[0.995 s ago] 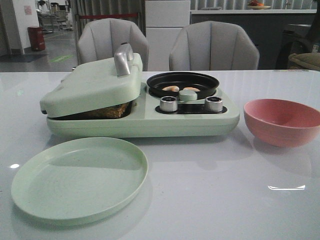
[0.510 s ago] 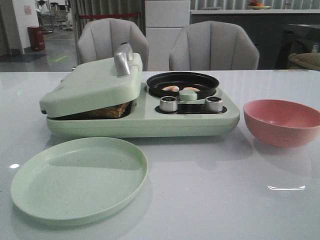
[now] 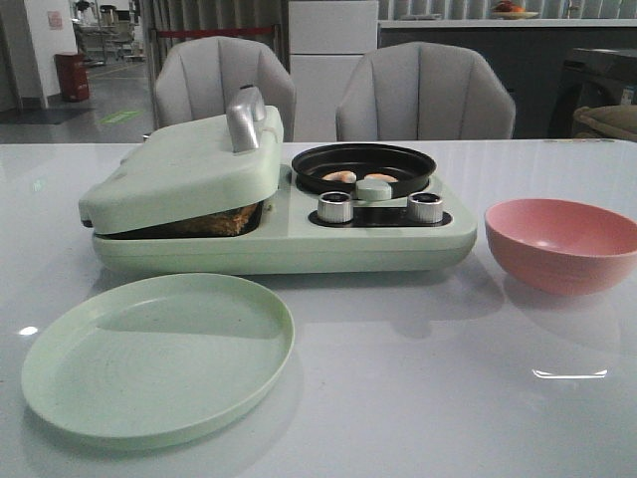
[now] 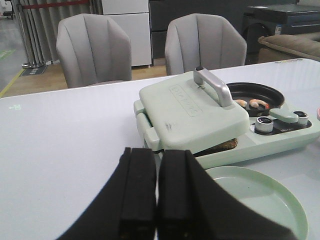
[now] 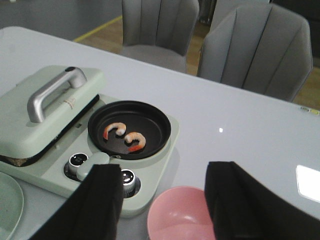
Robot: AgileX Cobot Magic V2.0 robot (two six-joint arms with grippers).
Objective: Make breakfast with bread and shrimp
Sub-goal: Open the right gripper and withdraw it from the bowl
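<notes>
You have the breakfast maker in the middle of the table. Its lid sits tilted over the left half, with the bread under it. The pan is on the right half and holds the shrimp; two knobs sit before it. A plate lies in front on the left, a bowl to the right, and two chairs stand behind.

Two small curled orange-pink shrimp lie side by side, just apart, on the floor of the round black pan on the machine's right half. The toasted brown-crusted bread sits pressed under the tilted pale green lid, only its edge peeking out at the front gap.
</notes>
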